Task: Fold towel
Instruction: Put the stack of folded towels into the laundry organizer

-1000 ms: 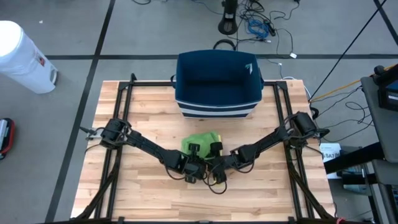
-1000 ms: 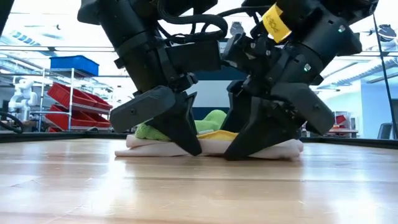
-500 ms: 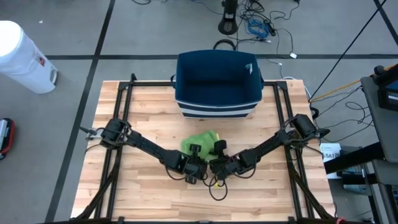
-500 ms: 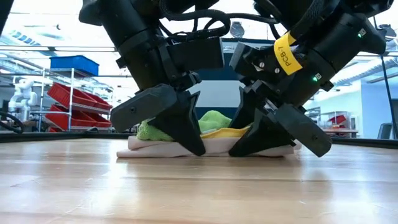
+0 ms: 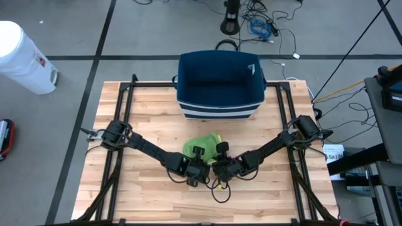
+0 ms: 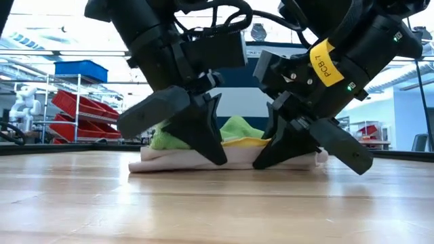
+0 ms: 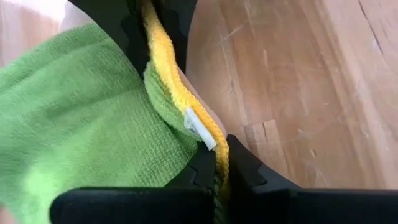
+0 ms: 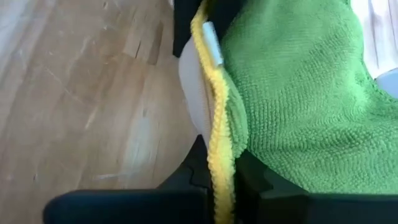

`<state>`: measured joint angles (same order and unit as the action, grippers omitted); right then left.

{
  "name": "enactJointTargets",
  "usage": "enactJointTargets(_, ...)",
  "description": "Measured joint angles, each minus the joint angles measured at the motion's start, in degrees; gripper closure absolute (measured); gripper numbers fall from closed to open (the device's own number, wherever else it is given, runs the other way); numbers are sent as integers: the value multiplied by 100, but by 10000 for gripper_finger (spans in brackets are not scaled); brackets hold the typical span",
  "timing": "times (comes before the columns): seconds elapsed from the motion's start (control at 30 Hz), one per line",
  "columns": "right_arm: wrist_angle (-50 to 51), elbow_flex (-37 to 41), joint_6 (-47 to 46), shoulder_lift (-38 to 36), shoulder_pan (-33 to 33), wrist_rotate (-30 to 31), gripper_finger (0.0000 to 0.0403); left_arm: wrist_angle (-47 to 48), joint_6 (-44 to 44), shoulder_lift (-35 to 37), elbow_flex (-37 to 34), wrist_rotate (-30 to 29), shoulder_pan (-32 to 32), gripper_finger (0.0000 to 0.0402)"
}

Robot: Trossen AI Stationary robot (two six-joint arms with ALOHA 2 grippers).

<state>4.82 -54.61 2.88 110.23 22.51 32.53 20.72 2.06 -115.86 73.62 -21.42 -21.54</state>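
A green towel [image 5: 202, 145] with a yellow edge [image 6: 247, 143] lies bunched on a pale folded cloth [image 6: 169, 160] near the table's middle front. Both grippers stand at the towel's near side, close together, fingers slanting down. My left gripper [image 7: 222, 171] is shut on the yellow edge. My right gripper [image 8: 221, 177] is shut on the same edge a little farther along. A small white tag [image 7: 200, 127] sits on the edge between them. My left gripper pinches the towel's yellow edge [image 7: 219, 155] between its two fingers, slanting down from the table's left near side. The edge runs up out of the fingers toward the other gripper. The towel rests on the pale cloth. My right gripper pinches the same yellow edge [image 8: 217, 155] between its two fingers, slanting down from the table's right near side. The green cloth [image 8: 298, 93] spreads away beside the fingers. The towel rests on the pale cloth.
A dark blue bin [image 5: 220, 85] stands at the table's far middle. Bare wood [image 5: 264, 201] lies to the near side and to both sides of the pile. A white barrel [image 5: 22, 56] stands on the floor beyond the table's left far corner.
My right gripper has moved a little away from the left gripper, rolled its wrist and shut on the towel's yellow edge. The towel pile has stayed on the table. The left gripper has kept its hold.
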Motion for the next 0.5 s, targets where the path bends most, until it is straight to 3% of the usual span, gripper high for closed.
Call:
enactJointTargets(0.33, 183, 33, 683, -771, 107, -189, 390, 505, 834, 44, 497, -152, -40, 390)
enactJointTargets(0.5, 380, 37, 1370, -1555, 106, -822, 391, 661, 1600, 87, 853, -292, -110, 390)
